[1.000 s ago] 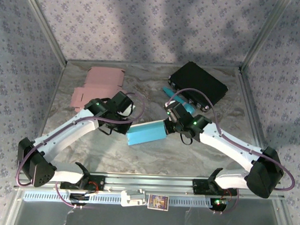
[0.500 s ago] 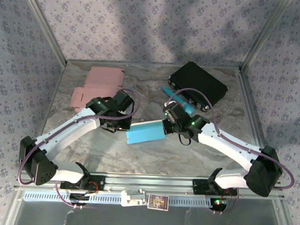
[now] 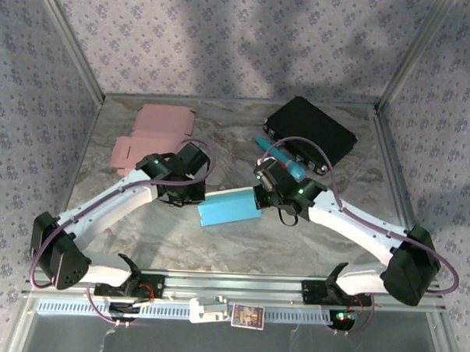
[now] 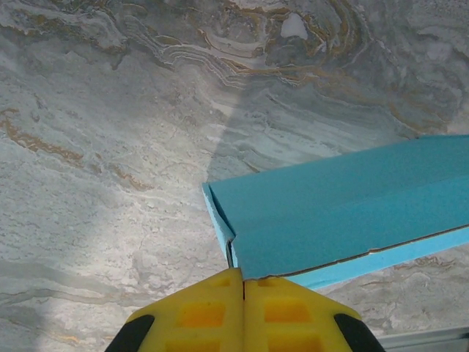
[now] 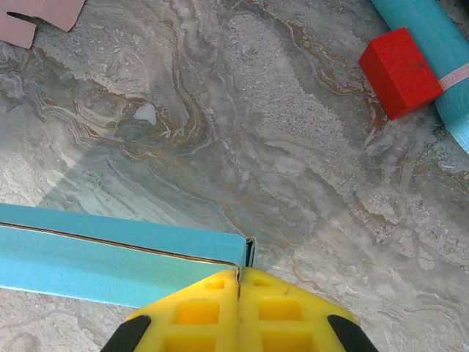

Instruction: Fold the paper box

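The marbled table [image 3: 237, 137] takes up the middle of the top view. A black case [image 3: 311, 132] sits at upper right and a flat pink cardboard blank [image 3: 155, 133] lies at upper left, partly covered by the left arm.

The blue paper box [image 3: 230, 208] is just below the centre of that frame, lying slantwise between the two arms. The left gripper [image 3: 199, 198] is at its left end and the right gripper [image 3: 259, 197] at its right end.

In the left wrist view the box reaches in from the right edge, and its open end meets the yellow fingertips [image 4: 220, 297] at bottom centre. In the right wrist view it comes in from the lower left and stops at the tips there. Both pairs of jaws are pressed fully together. Each seems to pinch a thin wall of the box, though the pads cover the actual contact.

A teal roll [image 5: 440, 51] and a small red block [image 5: 401, 72] lie at the upper right of the right wrist view, apart from the box.

My reading is that the task is partway through. The sheet is already creased into a long sleeve with a seam along its length. The end seen in the left wrist view is open, so squaring the body and tucking in the end flaps are probably still to do.
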Tool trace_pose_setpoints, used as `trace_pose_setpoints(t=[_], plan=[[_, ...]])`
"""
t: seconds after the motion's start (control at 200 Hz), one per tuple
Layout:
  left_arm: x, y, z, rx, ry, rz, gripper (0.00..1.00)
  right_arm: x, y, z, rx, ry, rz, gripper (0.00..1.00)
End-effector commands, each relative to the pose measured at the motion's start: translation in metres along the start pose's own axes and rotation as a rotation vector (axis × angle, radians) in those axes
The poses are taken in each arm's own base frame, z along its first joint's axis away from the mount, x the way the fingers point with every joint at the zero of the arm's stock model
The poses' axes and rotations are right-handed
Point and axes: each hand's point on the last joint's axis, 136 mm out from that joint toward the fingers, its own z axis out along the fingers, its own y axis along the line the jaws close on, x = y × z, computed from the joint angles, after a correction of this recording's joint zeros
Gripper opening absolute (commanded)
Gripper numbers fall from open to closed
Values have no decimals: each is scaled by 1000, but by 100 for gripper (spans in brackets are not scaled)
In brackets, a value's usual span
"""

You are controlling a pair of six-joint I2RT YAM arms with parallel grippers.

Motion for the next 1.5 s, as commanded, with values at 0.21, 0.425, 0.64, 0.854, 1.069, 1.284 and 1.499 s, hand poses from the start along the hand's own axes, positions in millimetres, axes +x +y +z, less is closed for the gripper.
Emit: trace_pose_setpoints(t=[0.21,0.425,0.64,0.854,1.069,1.284,1.499], plan=[[4,-9,5,138,-72,-10,0,6,8,0,-26,37,3,0],[13,-2,9,126,-93,70,0,6,9,1,-32,23,-1,0],[19,3,12,101,-115,158,0,8,9,1,-41,1,-17,0],[24,5,20,99,-137,185,0,12,8,4,-43,-9,-43,0],[27,6,23,82,-151,167,0,17,7,5,-44,-1,-49,0],[34,3,29,65,-213,215,0,22,8,4,-47,8,-57,0],[43,18,31,-26,-298,251,0,27,10,-1,-70,27,-11,5]])
